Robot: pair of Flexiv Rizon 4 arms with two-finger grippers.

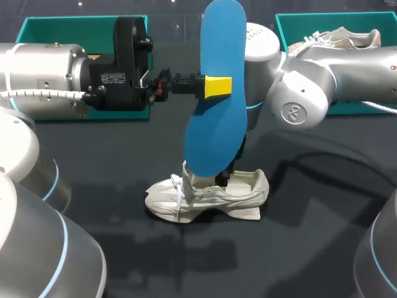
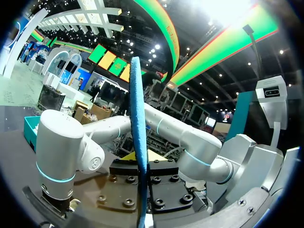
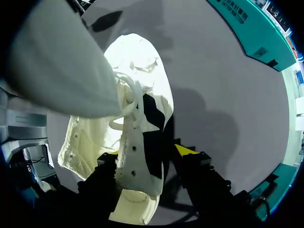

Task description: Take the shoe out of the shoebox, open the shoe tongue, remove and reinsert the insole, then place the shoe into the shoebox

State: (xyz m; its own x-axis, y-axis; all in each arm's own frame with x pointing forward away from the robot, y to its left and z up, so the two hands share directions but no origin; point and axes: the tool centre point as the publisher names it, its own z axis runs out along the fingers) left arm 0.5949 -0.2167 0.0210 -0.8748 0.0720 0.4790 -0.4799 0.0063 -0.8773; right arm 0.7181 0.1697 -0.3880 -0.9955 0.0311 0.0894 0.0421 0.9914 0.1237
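- Blue insole (image 1: 214, 136) is up in the air, well above the desk (image 1: 310, 236). It stands on end with its flat face toward the head camera and hides the middle of the shoe below.
- Left gripper (image 1: 216, 85) comes in level from the left, fingers clamped on the insole about mid-length. One yellow tip sits on the near face. In the left wrist view the insole (image 2: 138, 118) runs edge-on between the fingers.
- White shoe (image 1: 211, 195) sits sole-down on the desk, out of any box. Toe points to the left arm's side, laces loose.
- Right arm reaches down behind the insole to the shoe's opening. Right gripper (image 3: 149, 152) straddles the shoe (image 3: 137, 95) at the collar; it's around it but not clamped.
- Teal shoebox (image 1: 62, 28) is at the far left of the desk.
- Second teal shoebox (image 1: 291, 25) is at the far right, with another shoe (image 1: 347, 38) in it.
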